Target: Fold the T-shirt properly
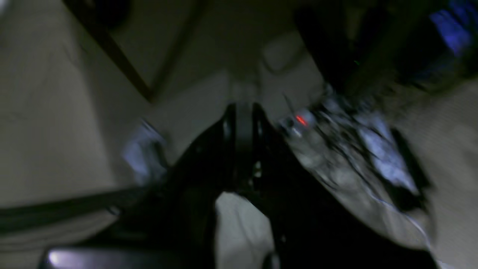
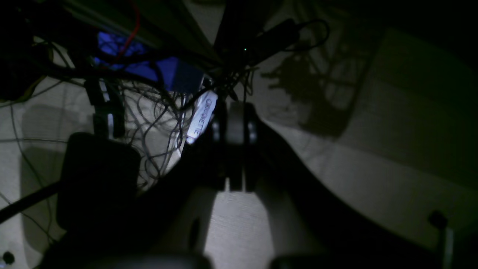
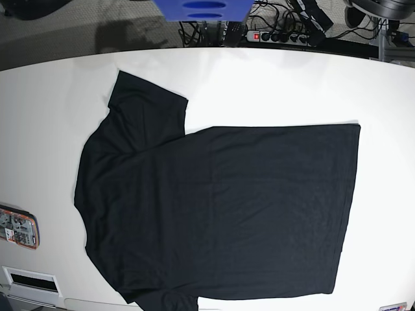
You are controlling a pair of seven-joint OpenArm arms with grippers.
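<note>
Base view alone shows the T-shirt (image 3: 220, 207), spread flat on the white bench (image 3: 272, 87) with collar end to that view's left and hem to its right, neither of my arms over it. Wrist views show only my left claw (image 1: 243, 112) and right claw (image 2: 234, 119), each pressed together and pinching nothing, raised toward a dim floor with tangled cables (image 2: 149, 123). A power strip (image 3: 269, 35) and a blue object (image 3: 202, 10) lie beyond the bench's far edge; a small orange-edged item (image 3: 18, 228) sits at its left edge.
</note>
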